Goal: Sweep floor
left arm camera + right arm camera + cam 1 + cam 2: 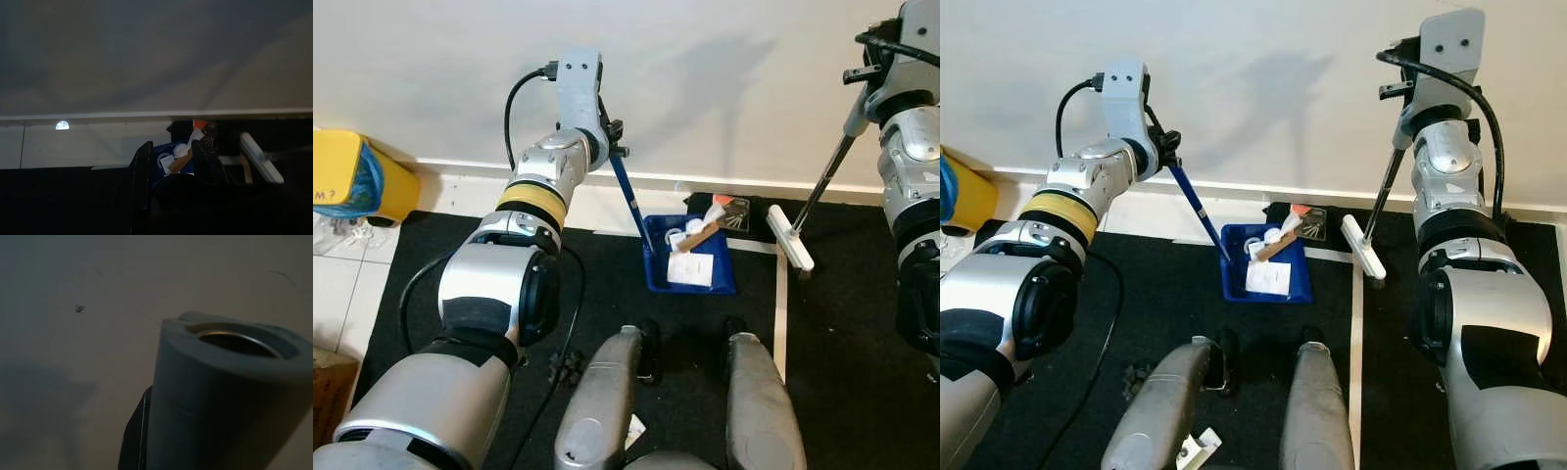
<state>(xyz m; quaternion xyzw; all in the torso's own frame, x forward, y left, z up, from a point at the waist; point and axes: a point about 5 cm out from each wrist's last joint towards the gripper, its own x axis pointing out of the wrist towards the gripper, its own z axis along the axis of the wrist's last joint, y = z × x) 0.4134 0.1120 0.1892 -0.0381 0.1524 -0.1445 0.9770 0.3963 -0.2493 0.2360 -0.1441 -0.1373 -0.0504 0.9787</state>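
Two arms are working, one tool in each. The left end effector is gripping the upper end of one blue dustpan handle; its fingers are clamped round it. The handle is slanting down and away from that end effector to one blue dustpan, which is sitting on the black floor mat a little way out from the white skirting board. In the left wrist view the two black fingers are framing the pan below them.

Contents of the dustpan, counted: one flat white paper square, one brown stick-like piece, a few crumpled white scraps whose exact number cannot be told. One red-and-white scrap is lying just beyond the pan's far rim.

The right end effector is holding the grey broom pole near its top; the pole end is showing as a hollow tube in the right wrist view. One white broom head is resting on the mat below that end effector, just beside the dustpan.

One yellow bin is standing well off to the left end effector's outer side; its black lettering is cut off and unreadable.
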